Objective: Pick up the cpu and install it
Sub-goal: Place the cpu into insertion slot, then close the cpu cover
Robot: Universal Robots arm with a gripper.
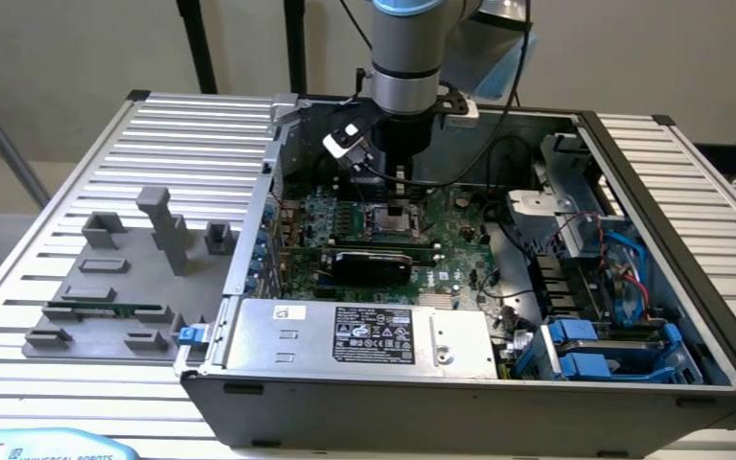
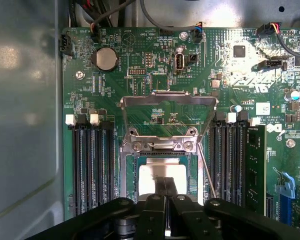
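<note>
The cpu point(image 2: 151, 181) is a silvery square with a greenish rim. It lies flat inside the metal-framed socket point(image 2: 160, 145) of the green board point(image 2: 115, 85). The socket's load plate point(image 2: 167, 98) stands swung open behind it. My gripper point(image 2: 165, 186) is right over the cpu's near half, its two dark fingers pressed together with nothing between them. Whether the tips touch the chip I cannot tell. In the exterior view the gripper point(image 1: 391, 189) reaches down into the open computer case point(image 1: 471, 393) above the socket point(image 1: 387, 222).
Memory slots point(image 2: 92, 165) flank the socket on both sides, and one memory stick point(image 2: 255, 170) is fitted. A grey tray point(image 1: 112, 287) with plastic blocks sits at the exterior view's left. The power supply point(image 1: 361, 335), cables and blue drive bays point(image 1: 598, 345) crowd the case.
</note>
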